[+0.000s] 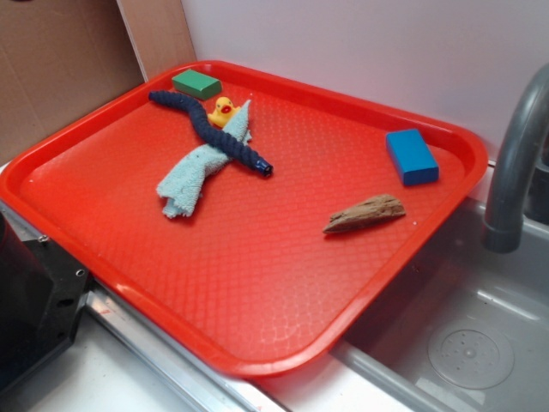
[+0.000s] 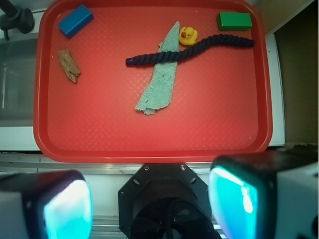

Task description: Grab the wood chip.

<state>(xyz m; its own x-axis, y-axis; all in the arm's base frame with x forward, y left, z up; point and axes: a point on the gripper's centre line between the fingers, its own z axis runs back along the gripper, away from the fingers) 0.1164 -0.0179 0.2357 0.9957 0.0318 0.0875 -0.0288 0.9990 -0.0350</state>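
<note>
The chip (image 1: 364,214) sits on the red tray (image 1: 257,343), over by the sink-side edge, lying flat w/ nothing on it or touching it; in the wrist view it's up in the far left corner area (image 2: 69,65), just below the blue block (image 2: 75,21). Gripper (image 2: 149,201) is parked back off the tray's near edge, fingers (image 2: 67,209) spread wide w/ nothing between them, so imo the task is at step zero: approach hasn't started and the chip's untouched. Next move prob calls for a long reach fwd and to the left in the wrist cam, then turning the wrist so the jaws close across the chip's narrow width rather than along its length, and coming down low bc it's a thin flat piece. Keep off the blue block (image 1: 412,156), it's near. As for what else the tray holds: a teal cloth (image 1: 199,171) mid-tray w/ a dark blue rope toy (image 1: 210,129) draped across it, a yellow duck (image 1: 224,111) tucked right beside both, and a green block (image 1: 196,83) at the far corner. All of that is well apart from the chip, so no clutter in the way. Sink (image 1: 467,343) next to the tray looks empty, faucet (image 1: 515,163) standing at its back.
</note>
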